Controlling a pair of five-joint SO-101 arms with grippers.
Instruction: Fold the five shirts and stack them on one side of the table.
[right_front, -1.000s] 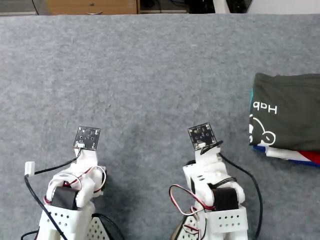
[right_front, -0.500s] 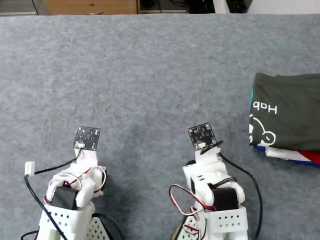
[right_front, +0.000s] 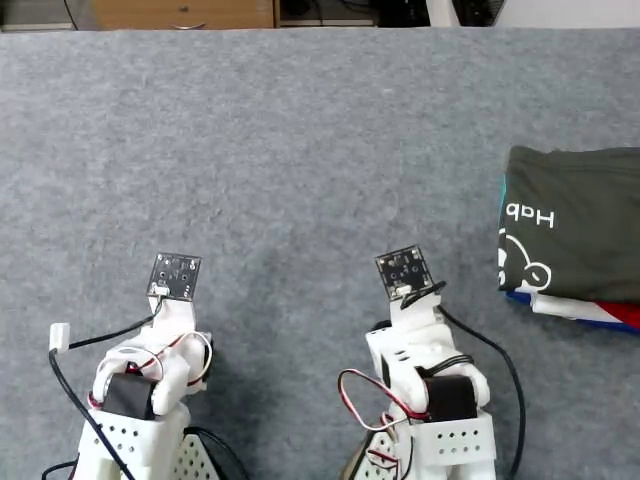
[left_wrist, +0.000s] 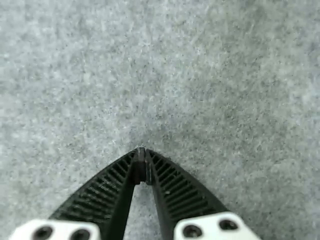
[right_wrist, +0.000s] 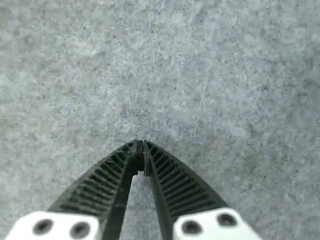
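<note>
A stack of folded shirts (right_front: 573, 228) lies at the table's right edge, a dark olive shirt with white print on top and red, white and blue layers showing beneath it. Both arms are folded back at the near edge of the grey felt table (right_front: 300, 150). My left gripper (left_wrist: 141, 159) is shut with nothing in it, its black fingertips touching over bare felt. My right gripper (right_wrist: 139, 151) is likewise shut and holds nothing. In the high view the left arm (right_front: 150, 360) and the right arm (right_front: 425, 370) sit well apart from the stack.
Wooden furniture (right_front: 180, 12) and dark objects stand beyond the table's far edge. Cables (right_front: 70, 345) trail beside both arm bases. Bare felt spreads over the middle and left of the table.
</note>
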